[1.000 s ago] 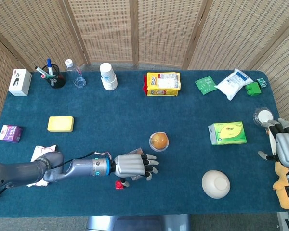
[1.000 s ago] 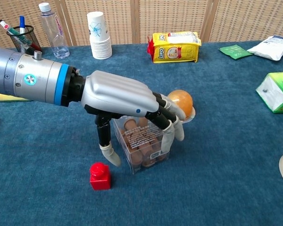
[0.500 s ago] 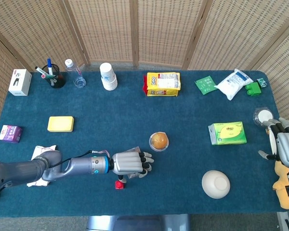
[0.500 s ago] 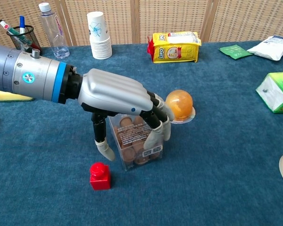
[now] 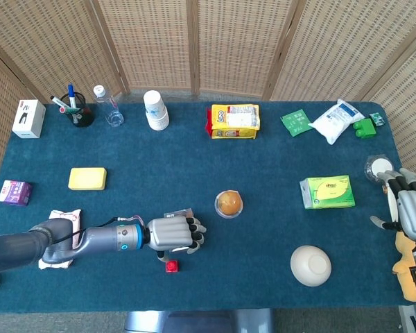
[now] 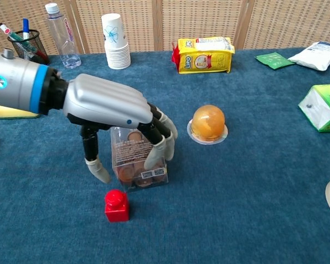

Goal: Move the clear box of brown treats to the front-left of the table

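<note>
My left hand (image 6: 113, 110) arches over the clear box (image 6: 138, 164), fingers curled down its right side and thumb on its left, pushing it left. The box sits lower centre of frame, beneath the palm; destination lies further lower left.

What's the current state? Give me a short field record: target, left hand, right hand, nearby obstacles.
target: clear box of brown treats, upright on the table
left hand: left hand arched over the box, fingers on its right face, thumb down at its left side
right hand: right hand at the table's far right edge, holding nothing
nearby obstacles: red block just in front of the box; orange ball on a lid to its right
</note>
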Available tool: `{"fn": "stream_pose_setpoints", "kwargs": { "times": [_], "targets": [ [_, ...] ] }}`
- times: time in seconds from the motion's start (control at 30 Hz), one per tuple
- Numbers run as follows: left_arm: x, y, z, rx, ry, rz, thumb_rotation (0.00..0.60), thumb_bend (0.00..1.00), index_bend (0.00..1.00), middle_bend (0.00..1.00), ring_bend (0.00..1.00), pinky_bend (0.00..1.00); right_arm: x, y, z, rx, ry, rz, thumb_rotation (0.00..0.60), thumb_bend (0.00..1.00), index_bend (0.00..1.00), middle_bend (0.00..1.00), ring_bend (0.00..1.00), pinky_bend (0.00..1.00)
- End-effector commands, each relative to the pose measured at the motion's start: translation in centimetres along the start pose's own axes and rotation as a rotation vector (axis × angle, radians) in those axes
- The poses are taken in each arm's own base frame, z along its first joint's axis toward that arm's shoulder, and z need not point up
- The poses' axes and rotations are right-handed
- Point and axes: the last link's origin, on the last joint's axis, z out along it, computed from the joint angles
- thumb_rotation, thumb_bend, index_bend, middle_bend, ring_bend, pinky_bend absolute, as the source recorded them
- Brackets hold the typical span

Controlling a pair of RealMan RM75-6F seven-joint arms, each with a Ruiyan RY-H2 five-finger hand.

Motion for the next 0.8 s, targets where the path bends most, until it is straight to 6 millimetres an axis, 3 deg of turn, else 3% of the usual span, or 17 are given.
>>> {"fn": "stream_pose_setpoints", "kwargs": {
  "times": [0.03,0.8],
  "targets": [
    [-0.1,0.1,-1.3,0.02,0.008,-0.023,0.6,0.16,0.42,0.29,0.17,0.19,0.0,-0.1,0.0,0.004,-0.001,0.001,0.6,0.01,0.18,0.21,0.09,0.15],
    [-2.0,0.8,-9.0,0.167,-0.012,-0.089,0.6,0.16,0.4,0.3,0.18,0.2,0.0,-1.5,0.2,0.044,0.0,0.012,0.6,0.01,0.16,0.21,0.09,0.15]
  ]
}}
